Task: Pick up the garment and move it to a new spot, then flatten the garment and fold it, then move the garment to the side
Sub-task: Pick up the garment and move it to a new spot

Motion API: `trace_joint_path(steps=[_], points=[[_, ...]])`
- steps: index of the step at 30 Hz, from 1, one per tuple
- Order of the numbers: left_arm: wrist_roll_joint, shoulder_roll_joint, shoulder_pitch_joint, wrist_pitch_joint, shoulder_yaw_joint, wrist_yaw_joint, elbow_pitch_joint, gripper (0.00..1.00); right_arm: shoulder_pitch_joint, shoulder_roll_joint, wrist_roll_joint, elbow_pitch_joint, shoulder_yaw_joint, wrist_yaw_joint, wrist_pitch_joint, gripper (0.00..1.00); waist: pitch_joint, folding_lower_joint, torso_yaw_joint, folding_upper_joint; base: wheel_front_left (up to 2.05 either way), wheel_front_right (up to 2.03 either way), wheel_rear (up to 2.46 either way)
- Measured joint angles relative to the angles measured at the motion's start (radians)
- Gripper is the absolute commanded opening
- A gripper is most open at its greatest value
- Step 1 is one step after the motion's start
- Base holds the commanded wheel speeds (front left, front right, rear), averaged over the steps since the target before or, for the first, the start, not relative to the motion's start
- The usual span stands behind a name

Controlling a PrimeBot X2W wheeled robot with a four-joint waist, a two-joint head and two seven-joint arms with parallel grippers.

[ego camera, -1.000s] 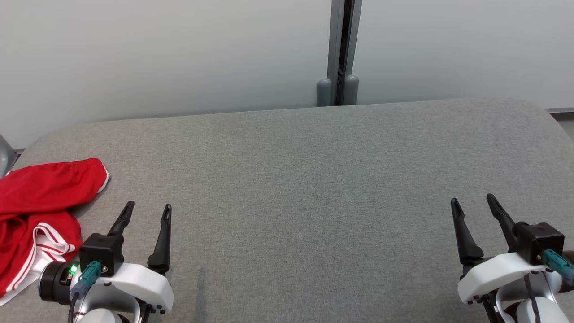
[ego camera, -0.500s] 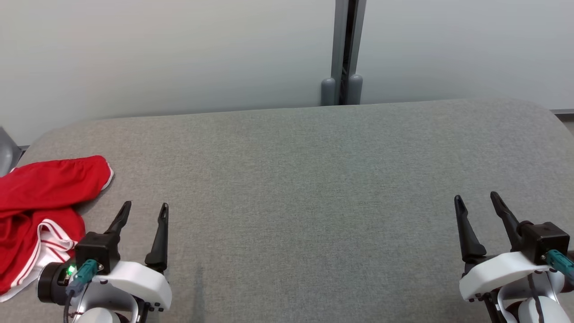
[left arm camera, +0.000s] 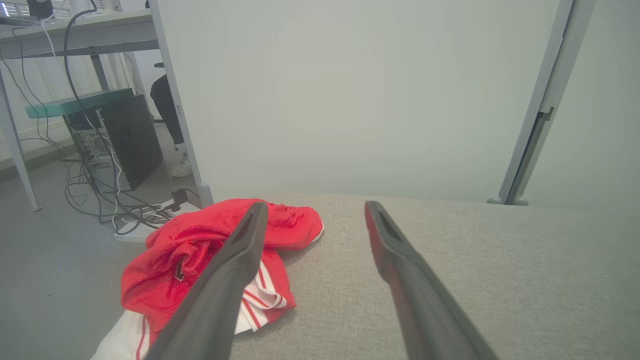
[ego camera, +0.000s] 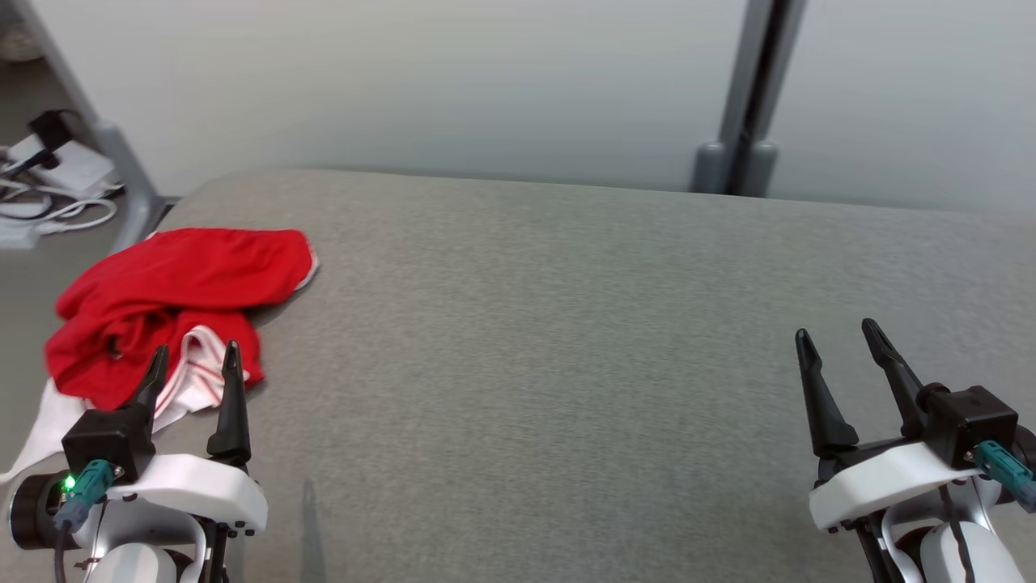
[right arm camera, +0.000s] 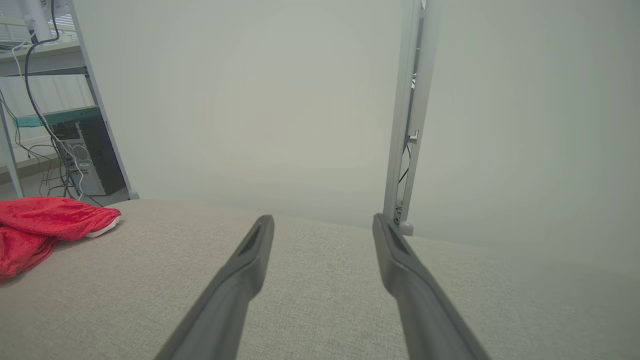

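— Where's the red garment (ego camera: 178, 283) sitting?

— Over at the robot's left end of the grey cloth tabletop (ego camera: 526, 324), bunched in a heap near the rounded far corner. It's red with white stripes and a white lining showing, and a white part of it droops over the tabletop's left edge

— And the left tool (ego camera: 197, 348)?

— Jaws spread wide, nothing between them. From the head view its two dark fingertips sit over the near edge of the heap. From its own wrist camera one finger crosses in front of the red cloth and the other points over bare grey fabric just beside it. Whether a tip touches the cloth, I can't tell

— The right tool (ego camera: 834, 328)?

— Well apart from the garment, at the other end of the tabletop. Also wide open and empty, fingers pointing toward the far edge

— What's behind all that?

— A pale partition wall with a grey post (ego camera: 753, 89) standing against it just past the tabletop's far edge. Off to the left, white cables (ego camera: 48, 210) lie on the floor, and the left wrist camera catches a black computer tower (left arm camera: 132, 140) under a desk
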Motion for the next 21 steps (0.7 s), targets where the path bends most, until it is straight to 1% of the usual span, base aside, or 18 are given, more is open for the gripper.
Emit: trace_joint_path(steps=[13, 17, 21], points=[[-0.034, -0.001, 0.02, -0.015, 0.031, 0.025, -0.014, 1.0, -0.002, 0.006, 0.012, -0.036, 0.042, 0.0, 0.029, 1.0, 0.006, 0.0, 0.218, 0.0, 0.0, 0.0, 0.0], [-0.036, -0.001, 0.032, -0.017, 0.036, 0.035, -0.016, 1.0, -0.001, 0.007, 0.015, -0.037, 0.049, 0.0, 0.032, 1.0, 0.006, 0.0, 0.269, 0.0, 0.0, 0.0, 0.0], [-0.04, 0.0, 0.033, -0.021, 0.037, 0.036, -0.019, 1.0, -0.002, 0.008, 0.015, -0.036, 0.049, 0.0, 0.032, 1.0, 0.007, 0.0, 0.304, 0.0, 0.0, 0.0, 0.0]])
